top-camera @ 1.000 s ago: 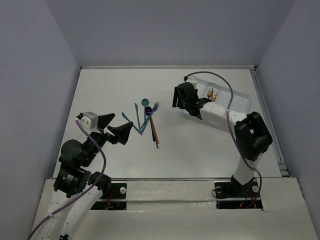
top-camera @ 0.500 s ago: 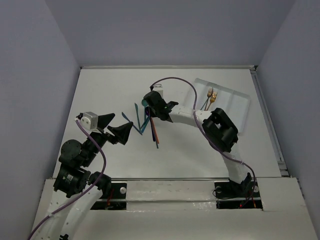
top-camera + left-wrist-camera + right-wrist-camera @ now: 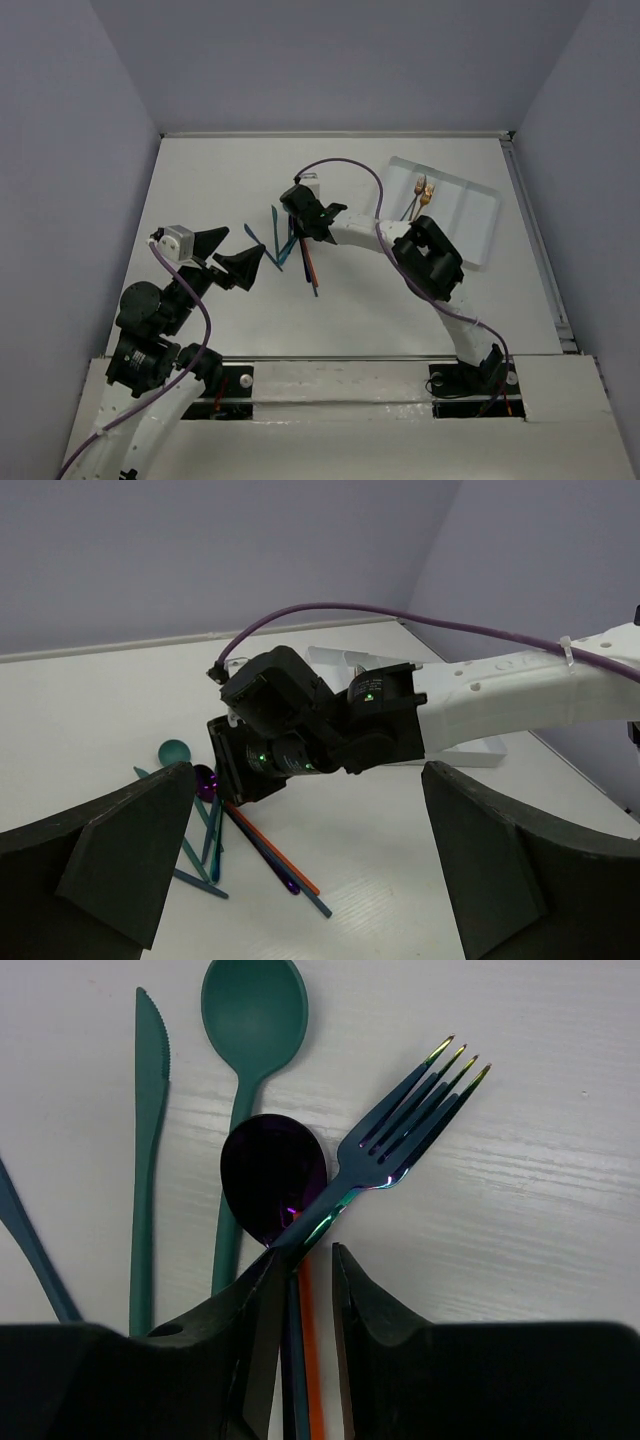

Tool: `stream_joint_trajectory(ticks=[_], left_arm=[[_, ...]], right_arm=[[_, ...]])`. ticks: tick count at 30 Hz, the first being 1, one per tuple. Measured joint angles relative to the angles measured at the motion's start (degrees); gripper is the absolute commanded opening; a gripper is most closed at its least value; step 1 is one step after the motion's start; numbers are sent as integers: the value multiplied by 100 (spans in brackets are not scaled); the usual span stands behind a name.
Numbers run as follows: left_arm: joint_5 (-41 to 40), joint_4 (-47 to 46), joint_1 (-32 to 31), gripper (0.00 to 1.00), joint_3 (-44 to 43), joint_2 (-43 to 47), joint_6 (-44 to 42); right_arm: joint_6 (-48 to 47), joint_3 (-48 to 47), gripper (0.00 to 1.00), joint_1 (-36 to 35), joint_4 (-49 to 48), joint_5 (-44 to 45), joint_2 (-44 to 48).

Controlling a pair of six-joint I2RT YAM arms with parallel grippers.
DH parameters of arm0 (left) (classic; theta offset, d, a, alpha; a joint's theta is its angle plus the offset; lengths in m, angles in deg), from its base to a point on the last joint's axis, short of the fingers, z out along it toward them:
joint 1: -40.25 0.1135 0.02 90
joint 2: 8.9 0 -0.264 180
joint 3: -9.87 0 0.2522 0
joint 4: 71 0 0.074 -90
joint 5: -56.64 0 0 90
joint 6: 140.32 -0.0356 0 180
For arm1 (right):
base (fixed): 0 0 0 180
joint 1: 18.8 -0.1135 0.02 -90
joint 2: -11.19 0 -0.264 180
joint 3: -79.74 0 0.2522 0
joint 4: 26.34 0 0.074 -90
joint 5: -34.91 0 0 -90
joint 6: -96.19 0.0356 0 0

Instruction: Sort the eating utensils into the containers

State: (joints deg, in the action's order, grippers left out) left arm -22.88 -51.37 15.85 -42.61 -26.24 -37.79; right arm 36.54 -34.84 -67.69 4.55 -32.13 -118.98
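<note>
the right gripper [image 3: 300, 1282] is down at the pile of utensils in the middle of the table [image 3: 200, 180]. its fingers are close together. the handle of the blue fork [image 3: 400, 1130] and an orange handle [image 3: 308, 1345] sit in the thin gap. it is not clear if the fingers squeeze them. the fork lies across the purple spoon [image 3: 272, 1190]. a teal spoon [image 3: 253, 1000] and a teal knife [image 3: 150, 1110] lie just beside it. the left gripper [image 3: 232, 256] hangs near the pile, spread wide, holding nothing. the white tray [image 3: 470, 215] is well apart, off to the right. two orange-gold utensils [image 3: 421, 189] lie in it.
</note>
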Motion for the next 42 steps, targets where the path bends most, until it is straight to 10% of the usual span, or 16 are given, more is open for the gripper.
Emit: stream_joint_trajectory(ticks=[13, 26, 42], left_arm=[[0, 0, 0, 99, 0, 0, 0], [7, 0, 0, 99, 0, 0, 0], [7, 0, 0, 99, 0, 2, 0]], right_arm=[[-11, 782, 29, -184, -107, 15, 461], [-212, 2026, 49, -341, 74, -433, 1482], [-254, 704, 43, -409, 297, -223, 706]])
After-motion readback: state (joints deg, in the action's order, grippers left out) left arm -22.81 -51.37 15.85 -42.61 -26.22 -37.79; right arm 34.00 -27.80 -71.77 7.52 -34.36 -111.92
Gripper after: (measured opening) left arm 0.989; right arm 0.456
